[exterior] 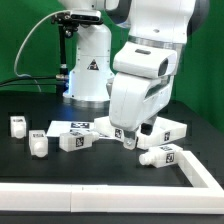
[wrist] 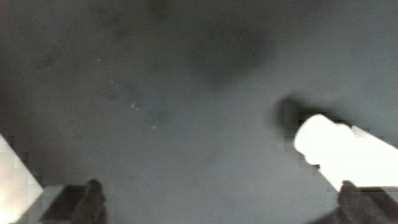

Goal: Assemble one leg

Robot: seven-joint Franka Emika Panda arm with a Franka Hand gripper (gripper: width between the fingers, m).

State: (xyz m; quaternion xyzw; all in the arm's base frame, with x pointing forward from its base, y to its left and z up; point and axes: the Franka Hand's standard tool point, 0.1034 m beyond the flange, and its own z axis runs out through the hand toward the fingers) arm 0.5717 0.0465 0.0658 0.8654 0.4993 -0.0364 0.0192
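My gripper hangs low over the black table, just in front of the white panel, which carries tags. In the wrist view the gripper is open, with only bare dark table between its fingertips. A blurred white part lies just ahead of one fingertip, apart from it; I cannot tell which part it is. White legs with tags lie scattered: two at the exterior view's left and one at the front right.
A tagged white block lies in front of the panel and a larger white piece at the exterior view's right. The robot base stands behind. A white rim bounds the table's front.
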